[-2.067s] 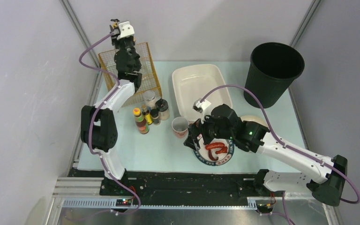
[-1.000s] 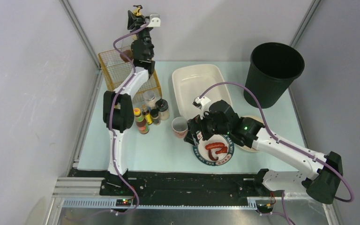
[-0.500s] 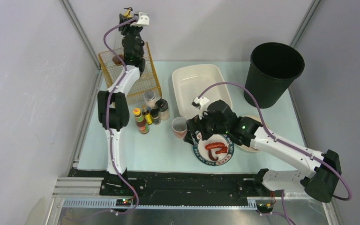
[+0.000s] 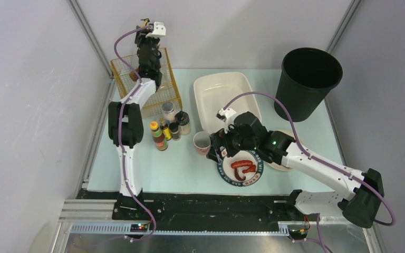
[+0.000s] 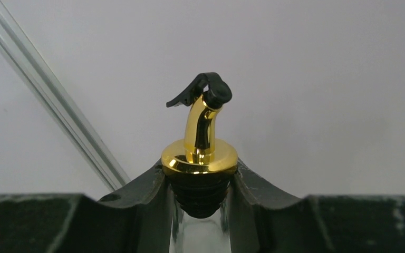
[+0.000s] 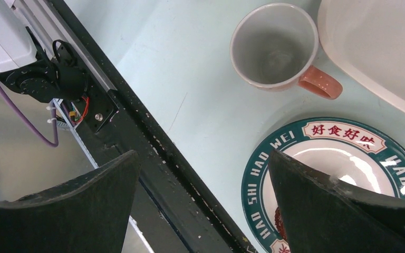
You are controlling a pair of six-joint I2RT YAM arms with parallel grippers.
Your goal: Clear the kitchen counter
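Left hand (image 5: 199, 171) raised high above the wire basket (image 4: 163, 92) at the far-left corner of the bench (image 4: 179, 171). Closed narrow on the neck of a glass bottle (image 5: 200, 237). In the left wrist view, black fingers (image 5: 137, 205) pressed against both sides of the dark stopper, just under a gold pourer (image 5: 200, 155) with a curved spout and a black flip cap. Bottle body hidden below the hand.

Right hand (image 6: 203, 158) low over the bench, toward the middle of the near edge. Spread wide and gripping nothing, with bare bench surface and the black front rail between the fingers. Just beyond the fingertips, a mug (image 6: 277, 47) upright, pale inside, salmon handle turned toward the plate (image 6: 316, 134). Mug and plate close together but apart.

Plate green-rimmed with white lettering, partly under the right arm, carrying three red sausage-like pieces (image 4: 242, 167).

Bench pale mint-blue, framed by grey rails, filling the middle of the top view. Standing on it:
- a white basin (image 4: 224, 95) at the middle of the far edge, its near-left corner just beside the mug
- a black bin (image 4: 308, 79) at the far-right corner
- a cluster of small condiment bottles (image 4: 169, 126) just in front of the basket, left of the mug
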